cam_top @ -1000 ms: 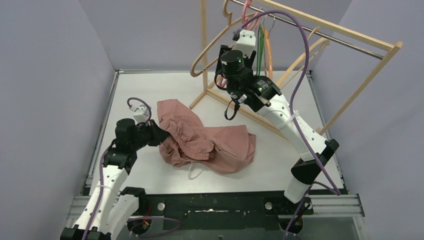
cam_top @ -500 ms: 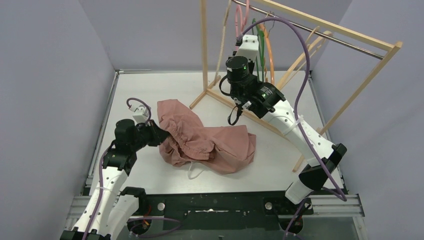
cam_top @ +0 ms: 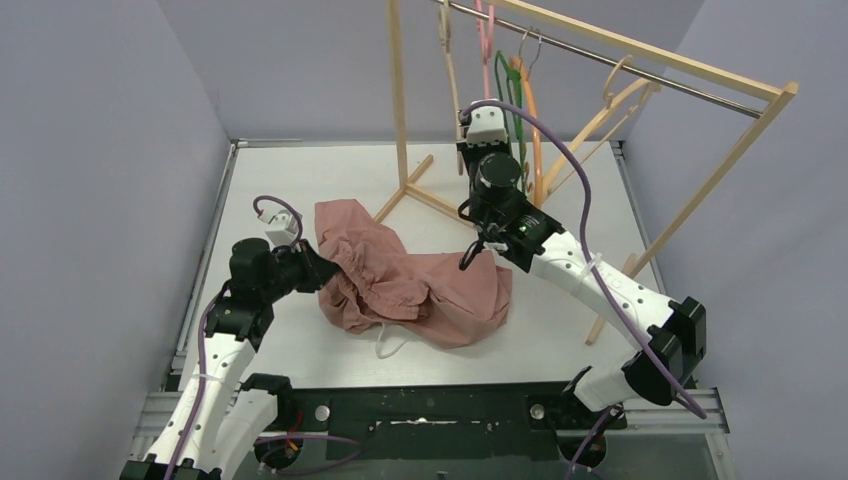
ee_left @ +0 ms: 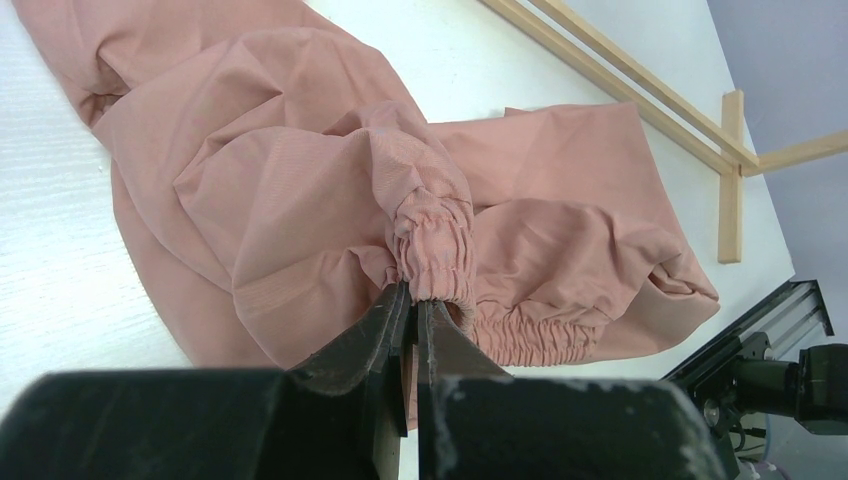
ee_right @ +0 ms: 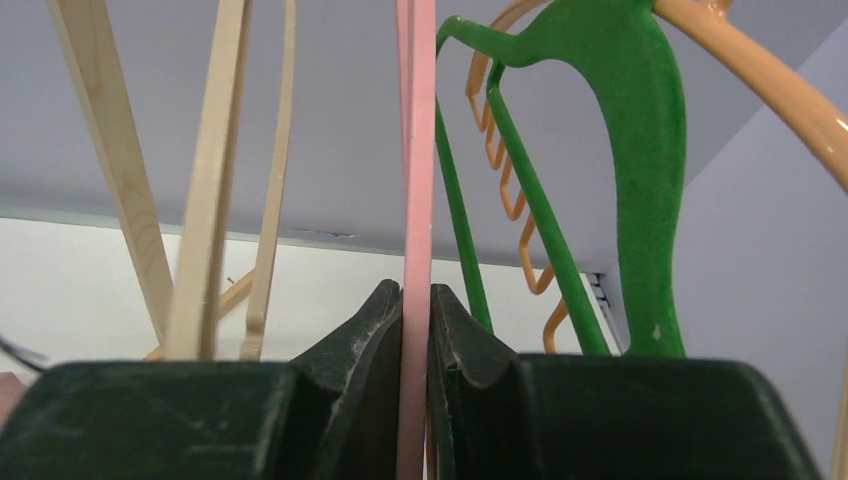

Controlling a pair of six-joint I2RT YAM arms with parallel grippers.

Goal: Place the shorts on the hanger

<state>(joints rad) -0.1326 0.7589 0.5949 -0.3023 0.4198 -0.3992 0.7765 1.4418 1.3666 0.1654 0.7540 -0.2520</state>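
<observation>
Shorts [cam_top: 410, 285] lie bunched, the left gripper [ee_left: 412, 295] pinching their waistband [ee_left: 432, 250] from 9 o'clock for lifting. At 12 o'clock the right gripper [ee_right: 415, 298] clamps the pink hanger [ee_right: 416, 130] steady.

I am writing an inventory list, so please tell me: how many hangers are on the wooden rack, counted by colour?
pink hanger: 1
green hanger: 1
orange hanger: 1
beige hangers: 2
Total: 5
</observation>
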